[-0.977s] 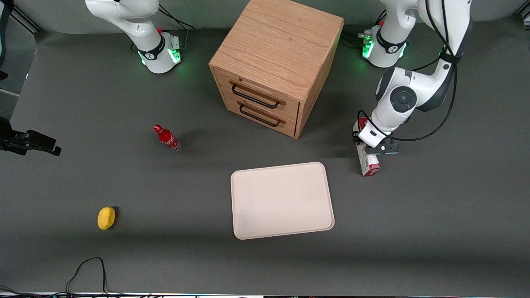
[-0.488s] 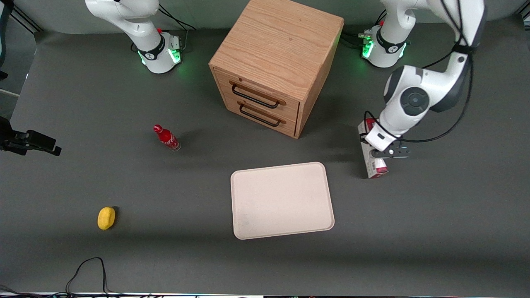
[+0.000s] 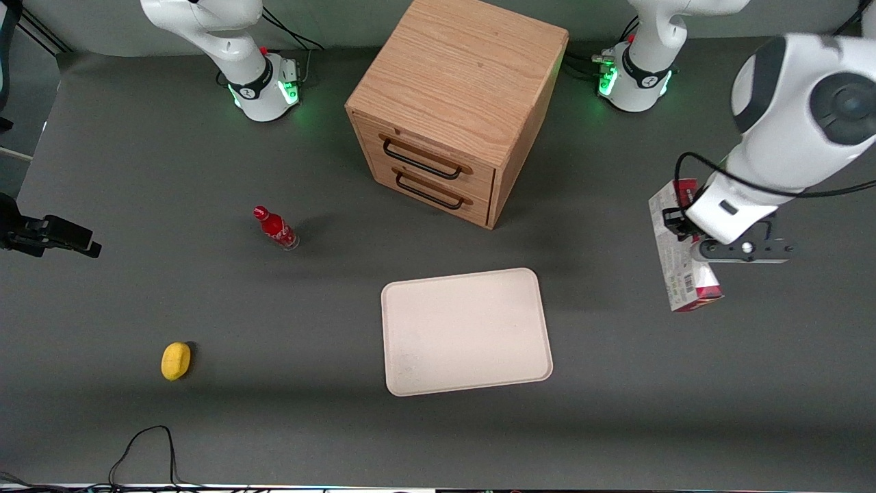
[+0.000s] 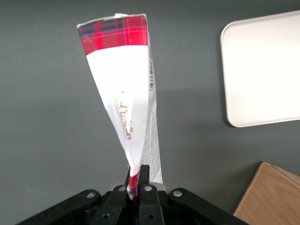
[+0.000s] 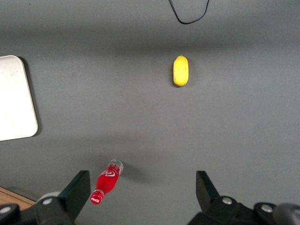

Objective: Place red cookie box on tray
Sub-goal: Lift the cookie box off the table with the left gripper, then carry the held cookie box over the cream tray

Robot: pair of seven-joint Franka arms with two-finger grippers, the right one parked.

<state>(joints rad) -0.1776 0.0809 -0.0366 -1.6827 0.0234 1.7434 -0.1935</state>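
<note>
We saw the gripper of the left arm lifted above the table, toward the working arm's end of it, and it was grasping the red cookie box. In the left wrist view the two fingers stood close together and pinched one end of the red cookie box, so the carton stuck out sideways from them with its plaid end toward the front camera. The box did not touch the table in the front view; we could see its white side panel with the barcode and a red end nearest to the front camera.

The tray lay flat on the table, apart from the box, between the box and the middle of the table, and nothing was on it. The wooden drawer cabinet stood farther from the front camera than the tray, both drawers shut. A small red bottle and a yellow object were toward the parked arm's end of the table.
</note>
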